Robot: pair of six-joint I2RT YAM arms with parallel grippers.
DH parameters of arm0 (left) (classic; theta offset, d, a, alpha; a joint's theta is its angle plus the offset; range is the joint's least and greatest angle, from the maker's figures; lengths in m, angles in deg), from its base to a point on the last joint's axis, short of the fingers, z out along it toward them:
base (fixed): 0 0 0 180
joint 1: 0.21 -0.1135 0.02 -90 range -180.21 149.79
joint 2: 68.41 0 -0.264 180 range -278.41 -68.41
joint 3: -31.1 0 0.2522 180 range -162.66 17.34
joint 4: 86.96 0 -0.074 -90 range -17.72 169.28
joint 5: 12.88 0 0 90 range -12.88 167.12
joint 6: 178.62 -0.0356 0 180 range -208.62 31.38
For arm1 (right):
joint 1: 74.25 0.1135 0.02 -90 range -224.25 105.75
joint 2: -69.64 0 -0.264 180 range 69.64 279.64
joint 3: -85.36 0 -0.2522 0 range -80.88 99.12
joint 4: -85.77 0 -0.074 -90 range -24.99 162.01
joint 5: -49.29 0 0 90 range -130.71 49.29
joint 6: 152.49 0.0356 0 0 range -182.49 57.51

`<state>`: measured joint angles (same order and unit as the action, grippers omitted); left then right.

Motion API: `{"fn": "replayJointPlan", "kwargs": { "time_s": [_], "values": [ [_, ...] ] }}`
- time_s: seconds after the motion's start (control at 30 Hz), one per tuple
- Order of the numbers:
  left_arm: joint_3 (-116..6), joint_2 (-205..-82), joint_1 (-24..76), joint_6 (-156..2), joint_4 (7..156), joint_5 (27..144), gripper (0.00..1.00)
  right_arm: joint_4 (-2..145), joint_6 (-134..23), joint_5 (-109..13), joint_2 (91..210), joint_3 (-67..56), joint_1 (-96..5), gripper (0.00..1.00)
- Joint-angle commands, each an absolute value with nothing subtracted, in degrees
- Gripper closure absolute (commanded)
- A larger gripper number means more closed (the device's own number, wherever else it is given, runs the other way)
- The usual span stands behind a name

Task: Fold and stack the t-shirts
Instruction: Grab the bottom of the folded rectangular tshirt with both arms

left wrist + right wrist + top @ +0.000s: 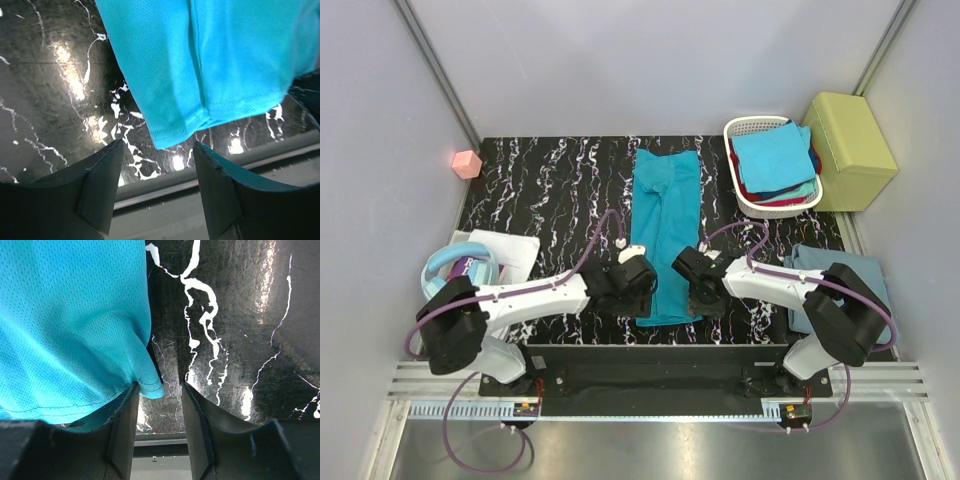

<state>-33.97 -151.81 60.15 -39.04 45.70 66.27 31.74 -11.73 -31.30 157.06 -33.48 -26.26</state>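
A large teal t-shirt lies folded into a long narrow strip down the middle of the black marbled table. My left gripper hovers at the strip's near left corner. Its jaws are open with only table between them, and the teal hem lies just beyond the tips. My right gripper is at the near right corner, open. The teal hem corner lies between its fingers, against the left one. A grey-blue t-shirt lies at the right, and more t-shirts fill the basket.
A white slatted basket stands at the back right next to a yellow-green padded box. A pink cube sits at the far left. Light-blue headphones and white paper lie near the left arm. The table's near edge rail runs close under both grippers.
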Motion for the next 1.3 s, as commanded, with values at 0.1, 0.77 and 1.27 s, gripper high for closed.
{"fn": "replayJointPlan", "kwargs": {
  "time_s": [0.1,0.77,1.27],
  "values": [
    [-35.5,-145.1,60.4,-38.9,42.7,62.1,0.36,32.2,-12.2,-29.4,158.7,-32.8,-26.4,0.53],
    [-34.8,-157.1,60.3,-40.7,50.0,65.6,0.49,31.9,-12.7,-29.4,159.1,-32.0,-26.4,0.53],
    [-31.5,-159.6,60.3,-38.2,51.4,70.5,0.66,31.4,-12.9,-29.4,159.1,-31.7,-26.4,0.53]
  ]
}}
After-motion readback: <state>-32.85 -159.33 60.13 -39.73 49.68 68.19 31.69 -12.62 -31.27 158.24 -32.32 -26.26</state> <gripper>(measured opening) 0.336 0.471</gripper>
